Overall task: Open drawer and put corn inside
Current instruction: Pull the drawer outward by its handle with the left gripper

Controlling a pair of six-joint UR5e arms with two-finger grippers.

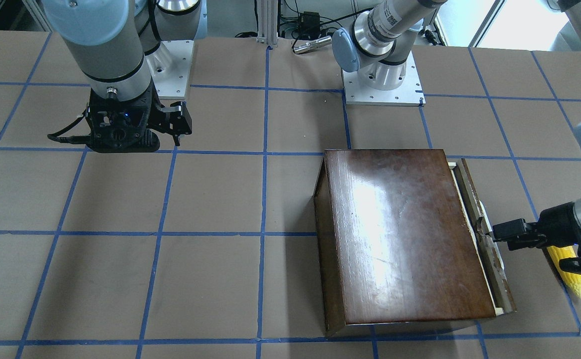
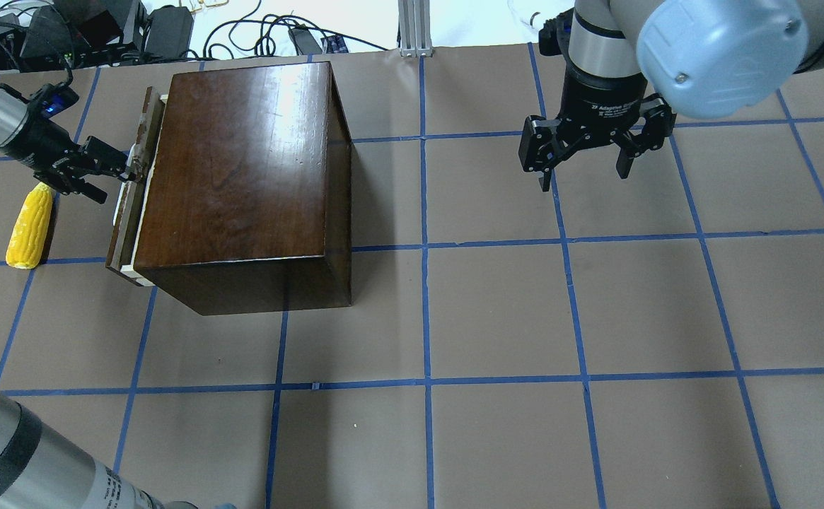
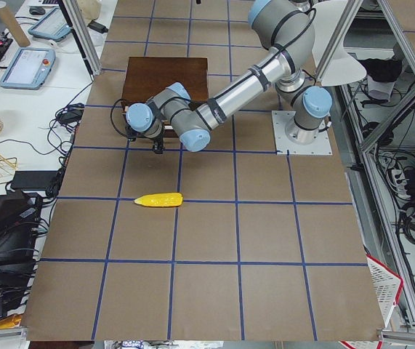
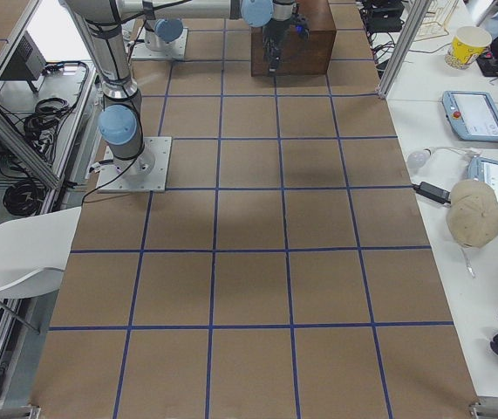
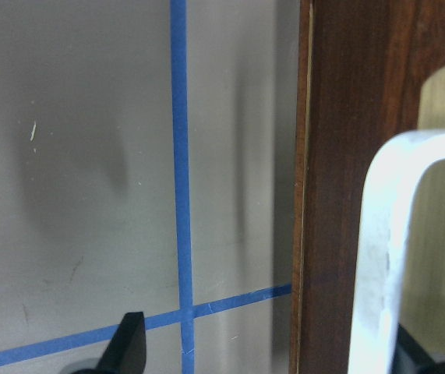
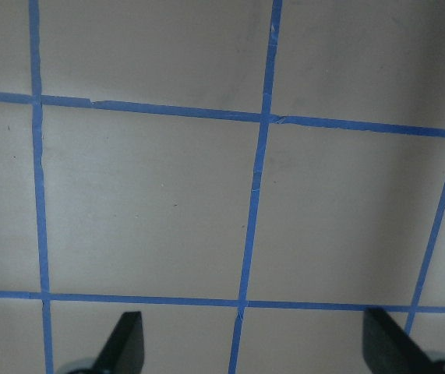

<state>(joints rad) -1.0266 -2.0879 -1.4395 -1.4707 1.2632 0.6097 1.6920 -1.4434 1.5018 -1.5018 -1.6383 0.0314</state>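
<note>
A: Where do you see the left gripper?

B: At the drawer front, fingers around its pale handle. You can see the drawer barely out of the cabinet, near the worktop's far left corner.

A: Corn?

B: On the table by the left edge, just beside that gripper. Right gripper hangs spread wide, holding nothing.
</note>
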